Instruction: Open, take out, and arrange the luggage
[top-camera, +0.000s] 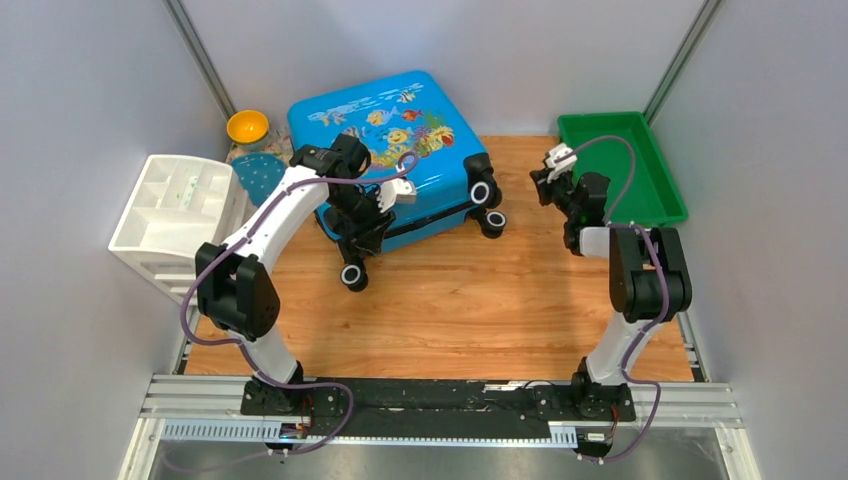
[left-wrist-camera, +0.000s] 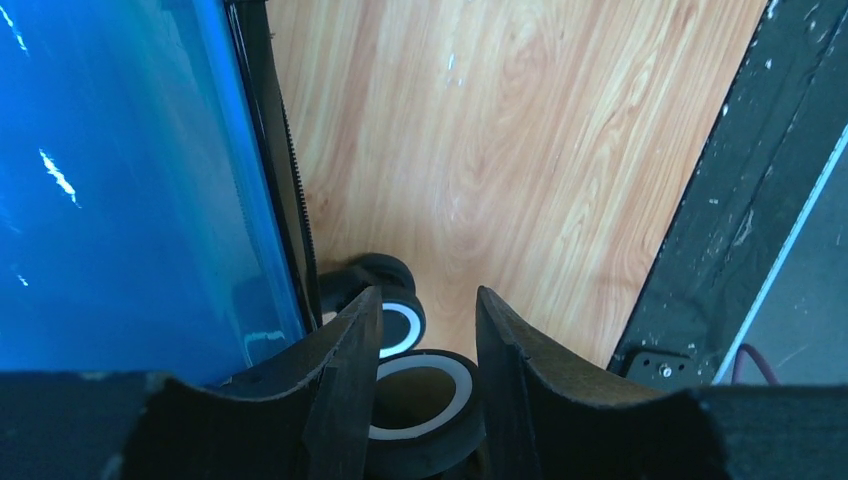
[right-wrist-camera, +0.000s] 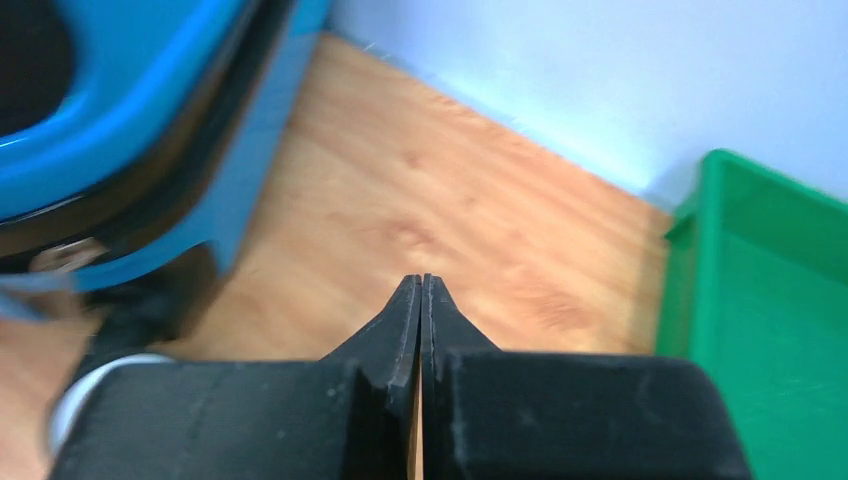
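Note:
The luggage (top-camera: 400, 135) is a glossy bright-blue suitcase with a fish print, lying closed at the back left of the wooden table. My left gripper (top-camera: 362, 230) hangs at its near edge by the black trim, just above a black-and-white wheel (top-camera: 352, 275). In the left wrist view the jaws (left-wrist-camera: 428, 300) stand apart, with that wheel (left-wrist-camera: 425, 395) showing below the gap and the blue shell (left-wrist-camera: 120, 190) on the left. My right gripper (top-camera: 543, 185) is shut and empty, right of the luggage's wheels (top-camera: 487, 205). In the right wrist view (right-wrist-camera: 421, 285) the luggage (right-wrist-camera: 120, 130) is at the left.
A green tray (top-camera: 620, 165) stands at the back right and shows in the right wrist view (right-wrist-camera: 770, 300). A white compartmented organiser (top-camera: 175, 215) stands at the left edge. An orange bowl (top-camera: 247, 127) and a teal item (top-camera: 255, 175) lie behind it.

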